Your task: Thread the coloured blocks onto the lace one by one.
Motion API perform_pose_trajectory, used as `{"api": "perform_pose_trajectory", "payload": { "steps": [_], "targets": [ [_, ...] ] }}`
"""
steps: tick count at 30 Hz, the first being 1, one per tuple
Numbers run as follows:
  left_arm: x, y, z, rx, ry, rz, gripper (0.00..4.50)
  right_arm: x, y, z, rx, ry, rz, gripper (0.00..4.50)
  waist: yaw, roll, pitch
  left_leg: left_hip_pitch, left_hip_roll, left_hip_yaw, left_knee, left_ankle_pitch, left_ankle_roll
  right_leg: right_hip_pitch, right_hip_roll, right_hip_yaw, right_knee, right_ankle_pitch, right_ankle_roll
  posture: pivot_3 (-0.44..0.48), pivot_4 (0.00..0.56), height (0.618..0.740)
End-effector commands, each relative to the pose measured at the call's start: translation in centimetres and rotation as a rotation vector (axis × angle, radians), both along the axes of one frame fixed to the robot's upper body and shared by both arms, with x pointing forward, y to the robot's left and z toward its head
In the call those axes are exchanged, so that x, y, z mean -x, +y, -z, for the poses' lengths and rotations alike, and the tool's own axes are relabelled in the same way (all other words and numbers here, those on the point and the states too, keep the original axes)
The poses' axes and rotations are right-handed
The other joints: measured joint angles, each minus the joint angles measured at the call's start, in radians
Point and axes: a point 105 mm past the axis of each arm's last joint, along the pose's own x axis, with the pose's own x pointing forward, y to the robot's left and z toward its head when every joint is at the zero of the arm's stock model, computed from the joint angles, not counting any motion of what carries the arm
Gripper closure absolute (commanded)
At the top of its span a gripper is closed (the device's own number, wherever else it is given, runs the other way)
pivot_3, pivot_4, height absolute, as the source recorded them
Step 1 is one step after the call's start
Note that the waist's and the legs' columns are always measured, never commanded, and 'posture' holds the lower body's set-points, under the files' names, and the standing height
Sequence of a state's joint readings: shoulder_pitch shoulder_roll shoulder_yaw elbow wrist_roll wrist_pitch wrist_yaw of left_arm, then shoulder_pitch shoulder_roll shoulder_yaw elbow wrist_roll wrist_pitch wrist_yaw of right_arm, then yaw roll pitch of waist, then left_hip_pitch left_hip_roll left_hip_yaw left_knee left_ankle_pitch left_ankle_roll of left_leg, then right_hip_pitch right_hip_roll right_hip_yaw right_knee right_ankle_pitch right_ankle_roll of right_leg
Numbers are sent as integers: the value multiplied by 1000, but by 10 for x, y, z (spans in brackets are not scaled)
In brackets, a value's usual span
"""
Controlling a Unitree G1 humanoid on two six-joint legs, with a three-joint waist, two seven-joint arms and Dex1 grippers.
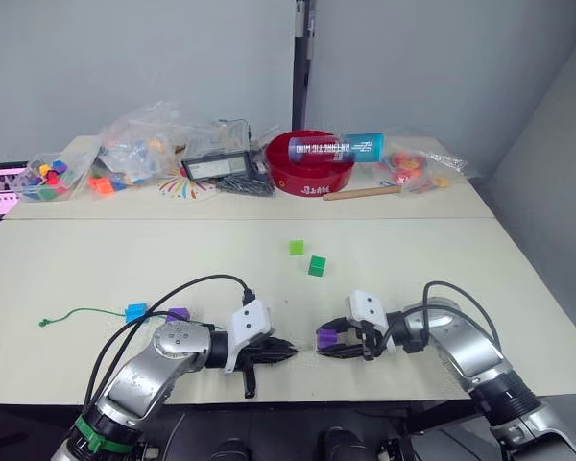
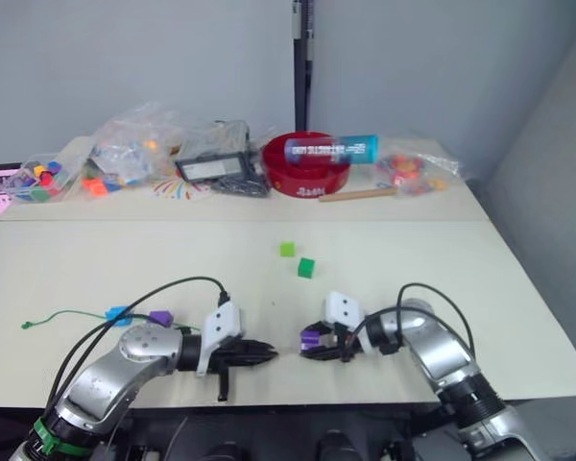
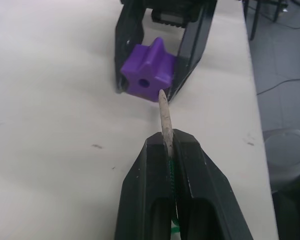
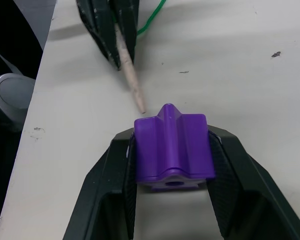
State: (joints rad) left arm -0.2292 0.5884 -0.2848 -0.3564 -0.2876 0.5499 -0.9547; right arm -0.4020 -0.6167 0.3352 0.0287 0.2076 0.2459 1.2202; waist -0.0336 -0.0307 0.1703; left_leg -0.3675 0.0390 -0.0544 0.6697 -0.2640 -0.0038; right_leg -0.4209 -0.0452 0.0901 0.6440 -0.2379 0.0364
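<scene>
Setting: pale table (image 1: 96, 264) in front of a grey wall; bags of toy pieces (image 1: 139, 144), a red bowl (image 1: 310, 173) and a tube (image 1: 336, 148) along the far edge.
Lace: thin green lace (image 1: 86, 312) trails along the left front of the table, knot end out to the left, far from the gripper; its pale stiff tip (image 3: 164, 114) is with the left gripper.
Already strung: bright blue block (image 1: 135, 311) and a purple block (image 1: 178, 314) sit on the lace line, probably threaded, though too small to be sure.
Loose blocks: light green block (image 1: 296, 248) and dark green block (image 1: 316, 266), just beside each other mid-table, well apart from both grippers.
Left gripper: left gripper (image 3: 171, 146) is clamped on the lace just behind the tip, which sticks out forward, aimed at the block's hole and just short of it.
Right gripper: right gripper (image 4: 172, 150) pinches the second purple block (image 4: 172, 145) by two opposite sides, hole (image 3: 143, 83) facing the tip.
Arm pose: both forearms low over the front edge, bent inward, grippers pointing at each other, near but apart.
Handling: blocks are light, hard, smooth plastic, likely to twist if squeezed off-centre, so hold flat faces and keep the hole clear. Lace is limp; only the tip is stiff, so grip close behind it.
Step judged: inserting the tip into the third block; needs fine alignment.
</scene>
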Motion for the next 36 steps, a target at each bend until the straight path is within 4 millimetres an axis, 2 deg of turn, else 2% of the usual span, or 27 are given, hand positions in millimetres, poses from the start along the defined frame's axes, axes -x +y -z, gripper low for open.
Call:
{"api": "perform_pose_trajectory", "payload": {
  "steps": [1, 14, 36],
  "targets": [
    [-3, -5, -11, -6, -56, 3, 4500, 0, -14, 14, 75, 19, 32, 3113, -1, 0, 0, 0, 0, 0, 0, 0, 0, 0, 0, 0, 0, 0, 0, 0, 150, 731],
    [-3, -8, -8, -73, -78, -9, 4500, -1, -11, 12, 73, 2, 28, 3113, -1, 0, 0, 0, 0, 0, 0, 0, 0, 0, 0, 0, 0, 0, 0, 0, 150, 731],
    [-4, -22, -2, -78, -62, 17, 4500, 1, -5, 7, 49, 3, 34, 3113, -1, 0, 0, 0, 0, 0, 0, 0, 0, 0, 0, 0, 0, 0, 0, 0, 150, 731]
  ]
}}
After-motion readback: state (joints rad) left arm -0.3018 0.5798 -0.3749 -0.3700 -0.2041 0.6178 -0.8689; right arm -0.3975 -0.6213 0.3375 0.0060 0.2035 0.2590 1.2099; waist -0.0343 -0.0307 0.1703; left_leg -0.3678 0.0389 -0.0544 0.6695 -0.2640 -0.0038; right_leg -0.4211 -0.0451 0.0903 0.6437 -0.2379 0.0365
